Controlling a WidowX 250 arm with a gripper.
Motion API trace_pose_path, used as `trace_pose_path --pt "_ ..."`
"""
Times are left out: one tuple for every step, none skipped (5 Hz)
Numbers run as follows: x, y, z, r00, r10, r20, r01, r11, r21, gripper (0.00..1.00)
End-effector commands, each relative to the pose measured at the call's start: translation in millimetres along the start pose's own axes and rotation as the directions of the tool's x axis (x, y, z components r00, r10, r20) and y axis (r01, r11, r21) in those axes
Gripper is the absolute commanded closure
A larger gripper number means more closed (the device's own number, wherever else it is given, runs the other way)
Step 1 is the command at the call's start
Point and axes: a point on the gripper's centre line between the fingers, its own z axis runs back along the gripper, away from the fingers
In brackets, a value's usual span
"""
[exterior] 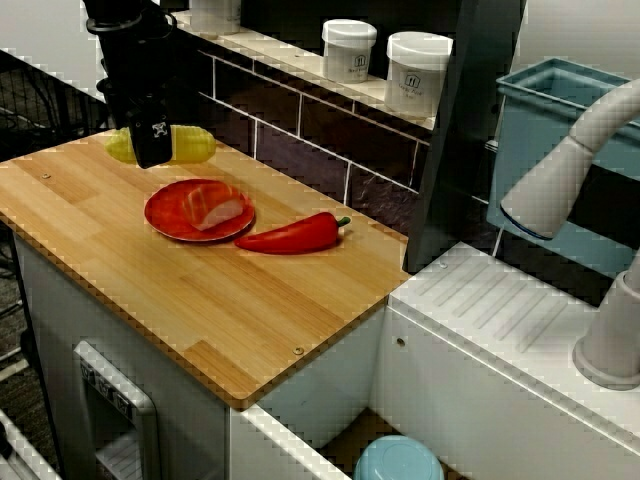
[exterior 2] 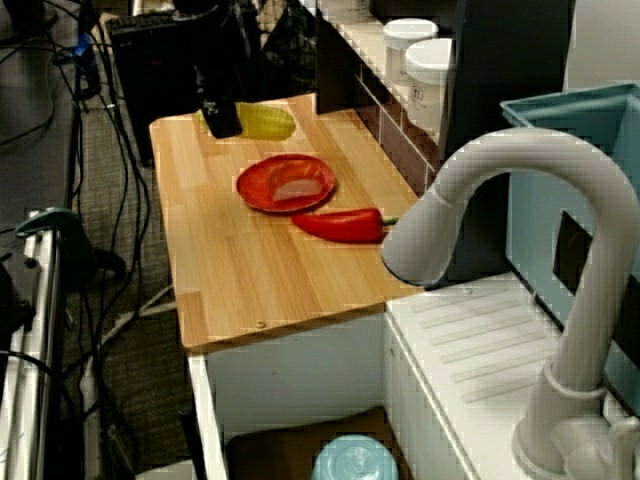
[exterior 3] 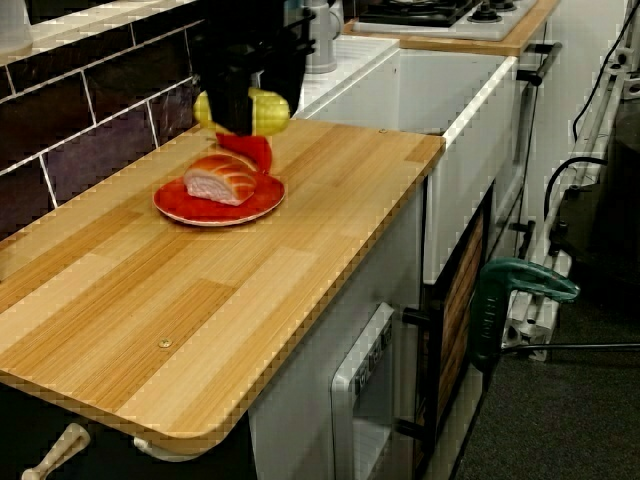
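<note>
Yellow corn cob (exterior: 192,145) is held in the air above the light wooden counter (exterior: 200,300), close to the dark tiled wall (exterior: 300,130). The black end effector (exterior: 150,142) is right down over the cob's middle, with yellow showing on either side of it. Its fingers are clamped on the cob. The low view along the counter shows the same thing: the black body is in front and the cob's ends peek out on both sides.

One step out, near the cob, is a round red plate (exterior: 165,218) carrying a pink-and-white slice of food (exterior: 218,208). At the plate's rim on the sink side lies a long red pepper (exterior: 290,236), its green stem pointing toward the tiles. The plate sits between cob and pepper.

Up on the ledge above the tiles stand two white lidded jars (exterior: 349,50), well apart from the action. Past the counter's end are a white ribbed drainboard (exterior: 500,330), a curved grey faucet (exterior: 580,150) and a light blue bin (exterior: 550,150).

In the view from the sink end, black cables (exterior 2: 110,180) trail over the dark floor. In the low view, a green clamp (exterior 3: 515,290) hangs beside the cabinet.
</note>
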Motion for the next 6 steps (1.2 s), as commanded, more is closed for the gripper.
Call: trace_pose_path --pt "1.2 -18 7.4 0.975 -0.202 0.092 0.201 0.979 0.022 1.0" --pt "1.9 -39 13.3 0.926 -0.356 0.128 0.36 0.933 -0.011 1.0" --pt "3.9 -57 16.5 0.842 -0.521 0.139 0.527 0.85 -0.007 1.0" --pt "3.8 -76 11.2 0.729 -0.669 0.145 0.682 0.729 -0.066 1.0" --pt "2.8 -88 2.3 0.719 -0.68 0.143 0.692 0.72 -0.058 1.0" --pt "3.1 -108 -20.0 0.674 -0.73 0.111 0.734 0.679 0.014 1.0"
